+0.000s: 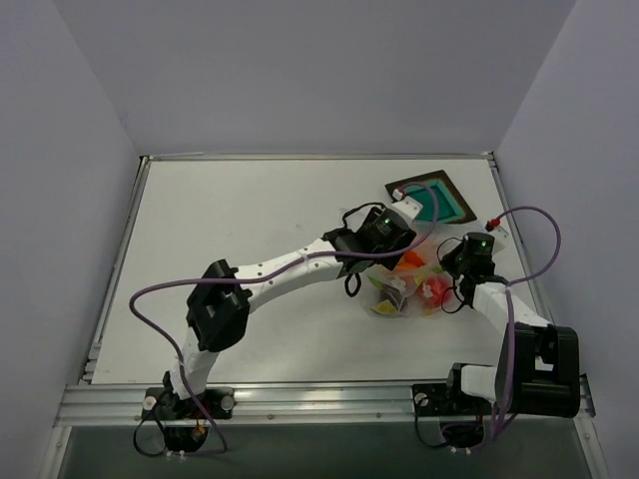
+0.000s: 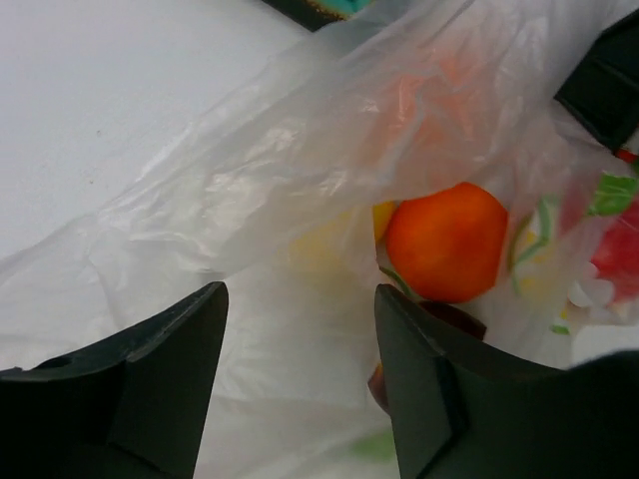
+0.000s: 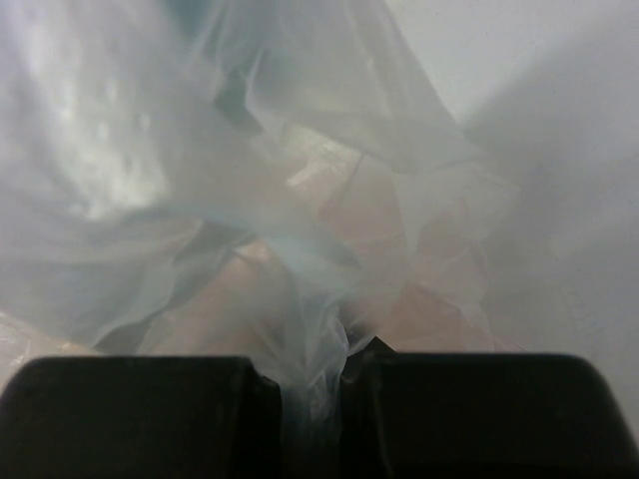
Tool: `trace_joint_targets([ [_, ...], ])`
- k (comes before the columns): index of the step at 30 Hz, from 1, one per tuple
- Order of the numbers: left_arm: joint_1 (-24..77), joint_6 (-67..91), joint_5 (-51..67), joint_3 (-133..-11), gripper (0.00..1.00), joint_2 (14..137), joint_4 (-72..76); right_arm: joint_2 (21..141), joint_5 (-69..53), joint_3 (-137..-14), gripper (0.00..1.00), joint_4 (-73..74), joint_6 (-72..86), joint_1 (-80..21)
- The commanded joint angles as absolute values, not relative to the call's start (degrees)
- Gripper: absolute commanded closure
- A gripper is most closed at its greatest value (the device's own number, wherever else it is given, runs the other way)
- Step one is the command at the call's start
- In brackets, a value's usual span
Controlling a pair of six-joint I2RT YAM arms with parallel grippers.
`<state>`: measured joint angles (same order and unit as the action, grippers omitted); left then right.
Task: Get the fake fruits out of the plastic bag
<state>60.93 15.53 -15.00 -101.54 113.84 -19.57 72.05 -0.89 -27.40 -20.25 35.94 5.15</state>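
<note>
The clear plastic bag point(image 1: 411, 284) with citrus-slice print lies right of centre, fruits showing through it. An orange ball point(image 2: 447, 241) sits in its mouth, something red point(image 2: 624, 249) lies to the right, and a blurred yellow shape point(image 2: 329, 244) shows behind the film. From above, orange point(image 1: 406, 265), red point(image 1: 434, 291) and yellow point(image 1: 384, 307) patches mark them. My left gripper point(image 2: 300, 294) hovers open over the bag's left side point(image 1: 396, 251), with only loose film between its fingers. My right gripper point(image 3: 312, 384) is shut on a pinched fold of bag at the right edge point(image 1: 451, 282).
A dark square tray point(image 1: 399, 190) with a teal centre lies just behind the bag, near the table's far right corner. The right arm's body point(image 2: 604, 80) stands close beyond the orange ball. White tabletop stretches to the left.
</note>
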Motion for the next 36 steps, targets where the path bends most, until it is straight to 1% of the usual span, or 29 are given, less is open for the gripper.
trace_joint_targets([
  [1,59.33,11.51,-7.66,-108.71,0.41,117.4,-25.22,72.24,-0.79,-27.25,1.0,-20.3,35.33,4.83],
  [2,58.63,11.51,-7.39,-109.33,0.33,118.38,-25.83,72.42,-0.7,-27.25,1.0,-20.3,35.33,4.83],
  [5,57.57,12.48,-4.59,-108.38,0.23,119.97,-24.36,72.68,-0.18,-26.9,1.0,-20.57,35.33,5.01],
  [8,55.29,16.07,-0.1,-104.7,0.21,119.53,-19.35,73.47,1.67,-26.98,1.0,-20.65,35.16,5.36],
  [9,54.15,18.17,3.04,-103.72,0.21,119.44,-16.64,73.74,1.67,-27.07,1.0,-20.83,35.16,5.36],
  [10,53.79,19.06,4.38,-102.84,0.23,119.44,-15.65,74.0,1.67,-26.98,1.0,-21.09,35.16,5.36],
  [11,53.53,19.42,5.35,-101.87,0.31,119.62,-14.86,74.18,1.93,-27.07,1.0,-21.09,35.24,5.36],
  [12,53.35,19.16,6.23,-101.6,0.77,119.97,-14.24,74.35,2.11,-26.98,1.0,-21.18,35.24,5.36],
  [13,53.35,18.9,5.63,-101.43,0.93,120.32,-14.33,74.36,2.37,-27.07,1.0,-21.27,35.33,5.54],
  [14,53.18,18.72,4.67,-100.9,0.97,120.15,-14.15,74.27,2.98,-27.07,1.0,-21.27,35.42,5.8],
  [17,52.03,19.77,4.31,-94.59,0.98,116.47,-9.16,73.83,2.99,-26.98,1.0,-21.44,35.77,8.34],
  [18,51.77,20.73,3.7,-90.22,0.98,114.89,-6.18,73.92,2.47,-27.16,1.0,-21.62,35.77,8.7],
  [19,51.16,21.26,1.86,-88.09,0.98,111.57,-4.85,74.53,2.2,-27.42,1.0,-21.71,35.77,8.88],
  [23,49.58,24.16,0.53,-78.77,0.98,104.08,2.18,76.73,1.93,-29.35,1.0,-21.71,35.77,9.14],
  [28,49.22,27.42,-3.86,-69.63,0.98,95.73,7.82,73.31,5.52,-30.41,1.0,-18.2,35.07,9.93],
  [33,49.13,30.23,-4.93,-66.71,0.98,95.09,10.28,70.84,3.78,-31.29,1.0,-15.13,34.37,12.13],
  [35,49.13,30.85,-4.31,-67.06,0.98,97.2,10.46,69.18,-0.5,-33.57,1.0,-10.92,33.93,12.22],
  [36,49.13,31.28,-3.78,-67.23,0.98,97.9,10.89,64.91,-2.79,-33.75,1.0,-9.42,34.01,12.22],
])
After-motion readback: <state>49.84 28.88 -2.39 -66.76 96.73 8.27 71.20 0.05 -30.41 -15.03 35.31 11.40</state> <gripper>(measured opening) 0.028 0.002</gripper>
